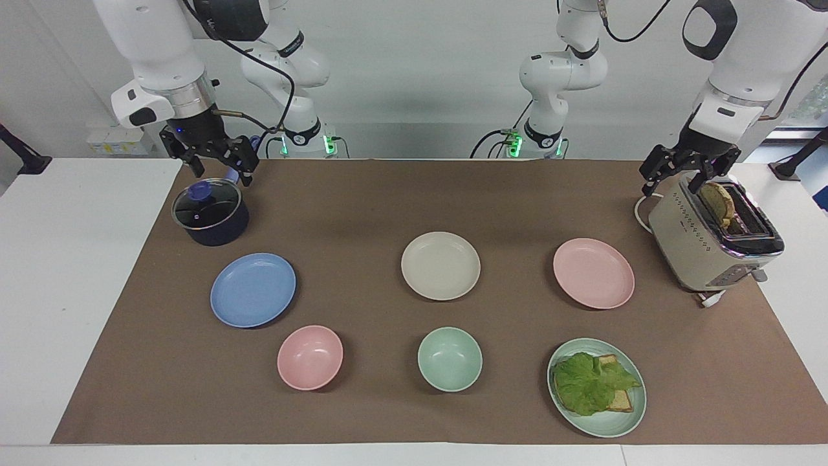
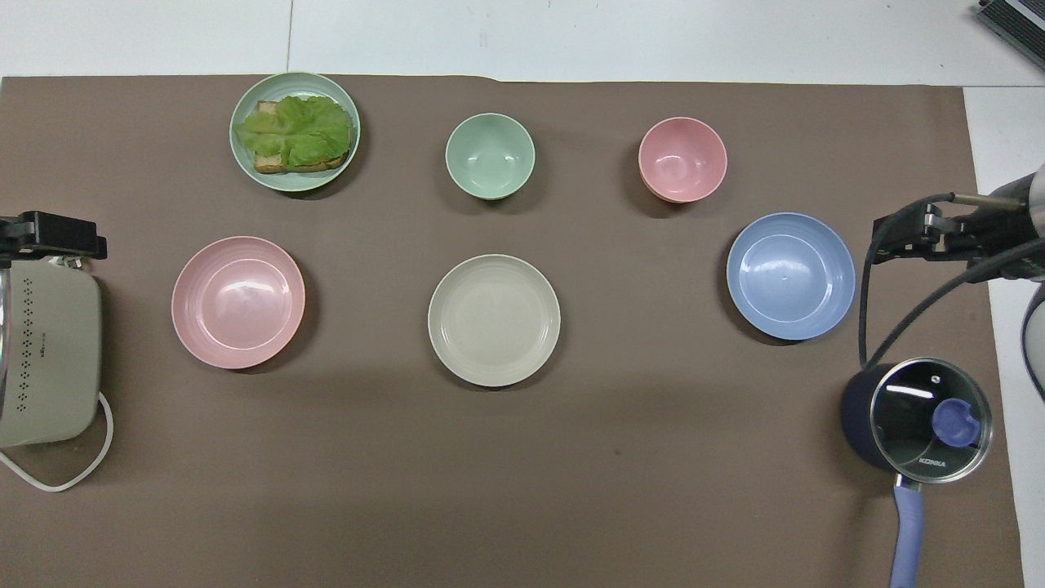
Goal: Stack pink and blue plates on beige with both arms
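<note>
Nothing stacked yet: the beige plate sits bare mid-desk, and that is our landmark. The pink plate lies beside it toward the left arm's end, well apart; the blue plate lies beside it toward the right arm's end, also well apart and a touch farther from the robots.

Both arms hang back at their own ends. The left claw hovers over the toaster, fingers spread and empty. The right claw hovers near the blue plate's outer edge, fingers spread too, gripping nothing.

So this looks like the opening step, the reach. By my read, each claw needs to drop to the rim of its nearest plate and catch the edge, since these shallow plates offer little to grab, then carry one at a time onto beige.

Farther from the robots than beige stand a pink bowl and a mint bowl, both empty, and a green plate carrying lettuce on toast. A slice of bread stands in the toaster's slot.
</note>
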Controlling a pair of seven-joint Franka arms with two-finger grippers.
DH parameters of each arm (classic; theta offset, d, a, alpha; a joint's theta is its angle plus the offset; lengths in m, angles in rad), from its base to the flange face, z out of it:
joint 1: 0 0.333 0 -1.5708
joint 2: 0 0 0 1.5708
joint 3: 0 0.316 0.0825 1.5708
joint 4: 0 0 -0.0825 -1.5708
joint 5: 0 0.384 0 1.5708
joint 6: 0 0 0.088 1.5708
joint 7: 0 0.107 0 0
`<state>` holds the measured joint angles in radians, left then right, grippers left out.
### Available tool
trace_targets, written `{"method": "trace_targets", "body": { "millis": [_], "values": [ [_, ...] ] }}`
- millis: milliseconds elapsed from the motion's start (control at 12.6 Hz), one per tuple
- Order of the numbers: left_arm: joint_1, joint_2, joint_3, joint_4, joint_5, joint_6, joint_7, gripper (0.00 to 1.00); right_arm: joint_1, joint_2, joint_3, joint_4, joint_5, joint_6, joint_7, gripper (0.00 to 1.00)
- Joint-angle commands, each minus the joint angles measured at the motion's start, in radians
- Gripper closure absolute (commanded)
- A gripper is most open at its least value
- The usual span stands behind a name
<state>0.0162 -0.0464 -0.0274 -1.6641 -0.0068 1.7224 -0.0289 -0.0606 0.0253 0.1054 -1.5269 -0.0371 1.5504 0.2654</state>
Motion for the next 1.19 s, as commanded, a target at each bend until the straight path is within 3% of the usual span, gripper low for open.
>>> {"method": "trace_targets", "body": {
  "millis": [0,397,556,714,873,1111],
  "values": [
    [-0.016,0.01,0.011,0.03,0.021,-0.032,0.051,0.0,-0.013,-0.016,0.002,-0.022,0.017,0.02,-0.035,0.0],
    [-0.009,0.005,0.011,0.021,0.013,-0.032,0.066,0.0,-0.013,-0.012,0.002,-0.016,0.005,0.02,-0.035,0.0],
    [-0.004,0.005,0.011,-0.116,0.013,0.021,0.066,0.0,-0.01,-0.012,0.003,-0.018,0.006,0.022,-0.031,0.0],
    [0.008,0.013,0.011,-0.26,0.013,0.197,0.066,0.0,-0.01,-0.013,0.003,-0.021,0.008,0.022,-0.031,0.0],
    [0.033,0.08,0.012,-0.334,0.013,0.314,0.066,0.0,-0.008,-0.015,0.003,-0.022,0.008,0.023,-0.025,0.0],
    [0.066,0.187,0.012,-0.368,0.013,0.403,0.056,0.0,-0.002,-0.016,0.003,-0.024,0.008,0.022,-0.025,0.0]
  ]
}}
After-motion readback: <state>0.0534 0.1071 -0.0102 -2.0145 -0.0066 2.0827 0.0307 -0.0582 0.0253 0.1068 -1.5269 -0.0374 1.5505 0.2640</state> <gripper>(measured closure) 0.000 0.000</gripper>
